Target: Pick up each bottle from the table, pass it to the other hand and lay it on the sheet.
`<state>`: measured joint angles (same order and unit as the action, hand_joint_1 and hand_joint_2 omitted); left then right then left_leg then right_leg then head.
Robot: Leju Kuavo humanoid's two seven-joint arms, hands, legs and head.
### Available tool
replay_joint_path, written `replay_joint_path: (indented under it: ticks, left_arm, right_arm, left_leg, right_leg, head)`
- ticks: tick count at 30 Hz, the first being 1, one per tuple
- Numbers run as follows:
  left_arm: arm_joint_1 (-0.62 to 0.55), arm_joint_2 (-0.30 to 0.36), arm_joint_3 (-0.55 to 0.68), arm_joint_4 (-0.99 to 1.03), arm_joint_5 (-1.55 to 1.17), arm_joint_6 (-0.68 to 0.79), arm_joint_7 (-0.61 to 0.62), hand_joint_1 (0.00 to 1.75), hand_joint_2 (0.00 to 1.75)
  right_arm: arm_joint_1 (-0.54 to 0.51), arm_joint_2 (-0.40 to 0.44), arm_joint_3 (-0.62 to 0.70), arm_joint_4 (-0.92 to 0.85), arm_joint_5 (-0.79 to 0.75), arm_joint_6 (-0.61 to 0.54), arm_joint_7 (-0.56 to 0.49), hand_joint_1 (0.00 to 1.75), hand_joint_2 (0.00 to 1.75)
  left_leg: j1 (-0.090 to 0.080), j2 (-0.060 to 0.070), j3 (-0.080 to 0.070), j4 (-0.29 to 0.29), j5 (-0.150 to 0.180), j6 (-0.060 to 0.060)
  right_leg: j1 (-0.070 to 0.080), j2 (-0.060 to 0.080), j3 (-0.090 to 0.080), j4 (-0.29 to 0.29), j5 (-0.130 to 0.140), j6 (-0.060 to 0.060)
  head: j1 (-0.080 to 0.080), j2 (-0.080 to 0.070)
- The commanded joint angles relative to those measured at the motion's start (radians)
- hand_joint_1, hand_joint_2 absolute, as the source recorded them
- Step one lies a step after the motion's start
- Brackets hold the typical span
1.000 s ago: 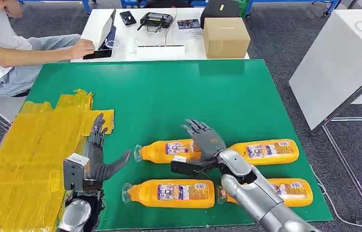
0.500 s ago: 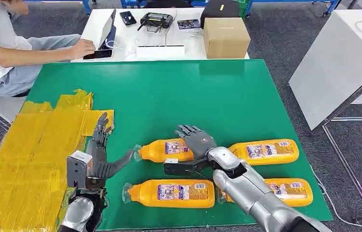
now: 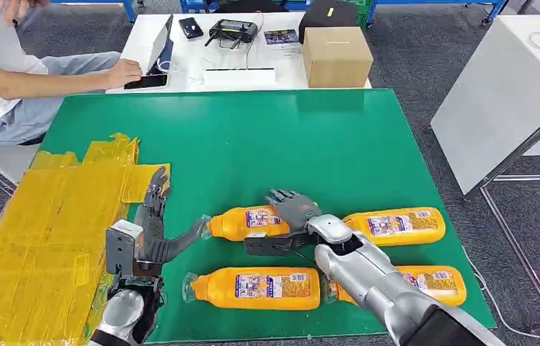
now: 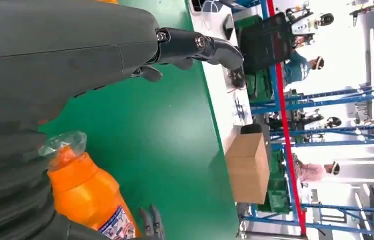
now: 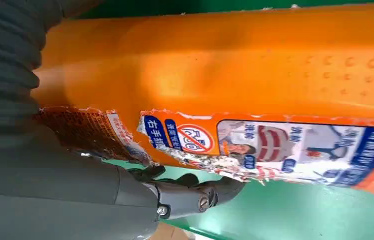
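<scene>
While right hand (image 3: pixel 297 210) fingers wrap the orange bottle (image 3: pixel 246 223) | left hand (image 3: pixel 153 229) spread | label unreadable

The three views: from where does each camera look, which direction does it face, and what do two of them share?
Head view: high on the body, looking forward and down at the green table; shows left hand and right hand.
Left wrist view: behind the left hand, facing across the table toward a cardboard box.
Right wrist view: behind the right hand, close against an orange bottle.
Shared: that bottle also appears in the head view.
</scene>
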<state>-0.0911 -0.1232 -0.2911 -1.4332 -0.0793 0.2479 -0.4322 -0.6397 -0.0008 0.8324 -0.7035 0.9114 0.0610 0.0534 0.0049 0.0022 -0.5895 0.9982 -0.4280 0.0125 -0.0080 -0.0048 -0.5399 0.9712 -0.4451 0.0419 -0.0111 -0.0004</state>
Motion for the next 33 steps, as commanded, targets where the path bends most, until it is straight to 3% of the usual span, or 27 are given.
replay_joint_path:
  ticks: [1, 8, 10, 17, 20, 24, 27, 31, 33]
  left_arm:
    - [-0.042, 0.005, -0.02, 0.072, 0.014, 0.003, 0.001, 0.0, 1.75]
    - [-0.042, 0.005, -0.02, 0.072, 0.014, 0.003, 0.001, 0.0, 1.75]
    - [-0.042, 0.005, -0.021, 0.07, 0.015, 0.004, 0.001, 0.0, 1.75]
    - [-0.031, 0.006, -0.016, 0.052, 0.016, 0.004, 0.001, 0.0, 1.75]
    - [-0.013, 0.006, -0.007, 0.025, 0.008, 0.012, 0.005, 0.0, 1.75]
    - [0.018, 0.011, -0.007, -0.029, -0.005, 0.016, 0.01, 0.0, 1.75]
    - [0.019, 0.013, -0.016, -0.035, -0.012, 0.022, 0.011, 0.0, 1.75]
    - [0.014, 0.014, -0.02, -0.026, -0.013, 0.032, 0.01, 0.0, 1.75]
    - [-0.003, 0.026, -0.041, -0.014, -0.027, 0.043, 0.012, 0.0, 1.75]
  right_arm:
    - [-0.044, 0.005, 0.072, 0.15, 0.015, 0.008, 0.033, 1.5, 1.75]
    - [-0.044, 0.005, 0.072, 0.15, 0.015, 0.008, 0.033, 1.5, 1.75]
    - [-0.047, 0.007, 0.072, 0.151, 0.016, 0.006, 0.033, 1.73, 1.75]
    - [-0.03, 0.026, 0.024, 0.108, -0.006, -0.075, 0.032, 1.75, 1.75]
    - [0.022, 0.038, -0.05, 0.001, -0.035, -0.24, -0.008, 1.75, 1.75]
    - [0.187, 0.031, -0.185, -0.295, -0.035, -0.431, -0.052, 1.75, 1.75]
    - [0.267, 0.035, -0.264, -0.419, -0.068, -0.568, -0.11, 1.75, 1.75]
    - [0.299, 0.048, -0.314, -0.454, -0.113, -0.625, -0.174, 1.75, 1.75]
    - [0.34, 0.075, -0.372, -0.504, -0.231, -0.676, -0.299, 1.75, 1.75]
  left_leg:
    - [0.001, -0.002, 0.004, -0.001, 0.0, 0.0]
    - [0.0, -0.002, 0.004, -0.001, 0.0, 0.0]
    - [0.001, -0.003, 0.004, -0.001, 0.0, 0.0]
    - [0.001, -0.002, 0.005, -0.001, -0.001, 0.0]
    - [0.001, -0.001, 0.004, -0.001, -0.001, 0.0]
    - [0.001, 0.0, 0.004, 0.0, -0.002, -0.001]
    - [0.001, -0.001, 0.001, 0.0, -0.001, -0.001]
    - [0.001, -0.004, 0.002, 0.0, -0.002, -0.001]
    - [0.001, -0.002, 0.0, 0.0, -0.001, 0.0]
  right_leg:
    - [0.001, -0.002, 0.005, -0.002, -0.001, -0.001]
    - [0.0, -0.001, 0.004, -0.001, 0.0, -0.001]
    - [0.001, -0.002, 0.005, -0.002, 0.0, -0.001]
    - [0.001, -0.001, 0.005, -0.002, -0.001, -0.001]
    - [0.001, -0.001, 0.005, -0.001, -0.001, -0.001]
    - [0.001, 0.0, 0.004, -0.001, -0.001, -0.001]
    - [0.001, 0.0, 0.002, -0.001, -0.001, -0.001]
    - [0.001, -0.003, 0.004, -0.001, -0.003, -0.001]
    - [0.001, -0.002, 0.001, -0.001, -0.001, -0.001]
  head:
    - [0.0, 0.0]
    - [0.0, 0.0]
    - [0.0, 0.0]
    - [0.0, 0.0]
    - [0.0, 0.0]
    - [0.0, 0.0]
    - [0.0, 0.0]
    - [0.0, 0.0]
    - [0.0, 0.0]
